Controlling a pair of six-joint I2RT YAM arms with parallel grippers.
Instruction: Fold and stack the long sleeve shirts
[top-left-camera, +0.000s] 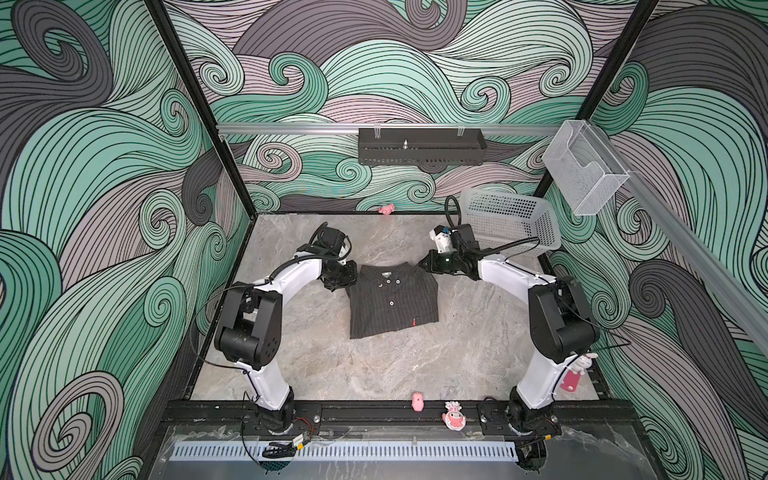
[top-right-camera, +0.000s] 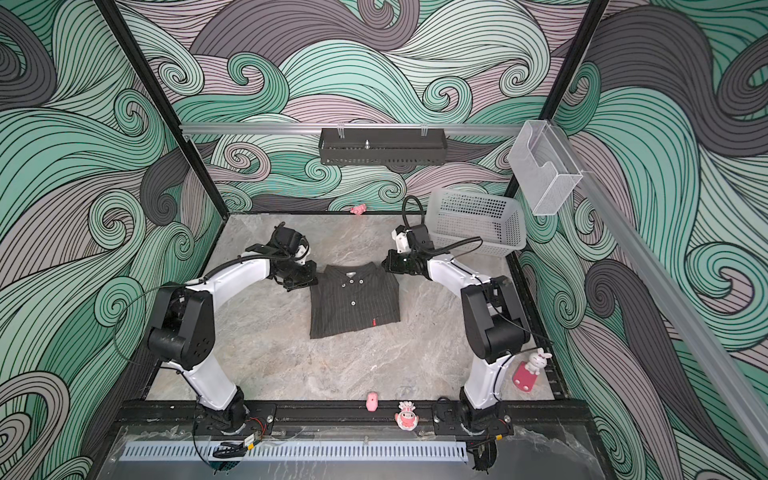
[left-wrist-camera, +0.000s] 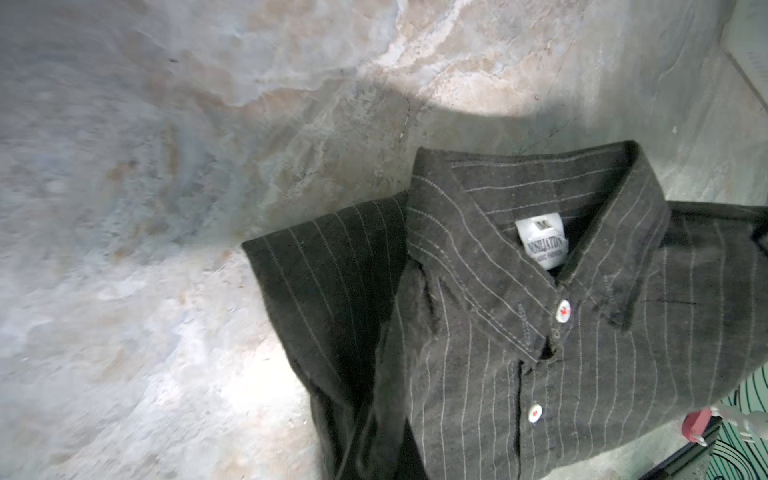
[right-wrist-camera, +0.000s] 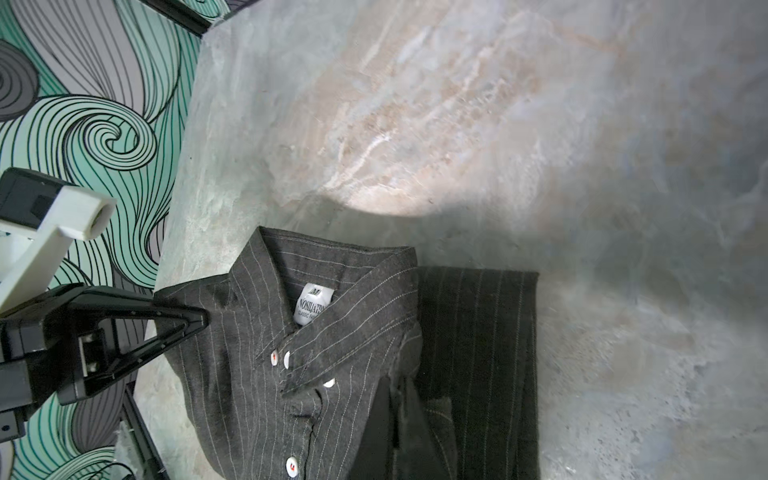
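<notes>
One long sleeve shirt (top-left-camera: 392, 303) (top-right-camera: 353, 303), dark charcoal with pale pinstripes, lies folded and buttoned in the middle of the marble table, collar toward the back. My left gripper (top-left-camera: 347, 280) (top-right-camera: 305, 278) sits at its left shoulder. The right wrist view shows the left gripper (right-wrist-camera: 199, 320) with its fingers drawn together to a point on the cloth edge. My right gripper (top-left-camera: 426, 264) (top-right-camera: 388, 264) is shut at the right shoulder by the collar. In both wrist views the shirt (left-wrist-camera: 582, 353) (right-wrist-camera: 332, 395) fills the lower half, and in the left one a fold rises toward the camera, hiding that gripper's own fingertips.
A white mesh basket (top-left-camera: 511, 224) stands at the back right, just behind the right arm. A pink toy (top-left-camera: 386, 209) lies at the table's back edge. Small pink figures (top-left-camera: 417, 402) sit on the front rail, and a rabbit with a red tag (top-left-camera: 579, 368) at the right.
</notes>
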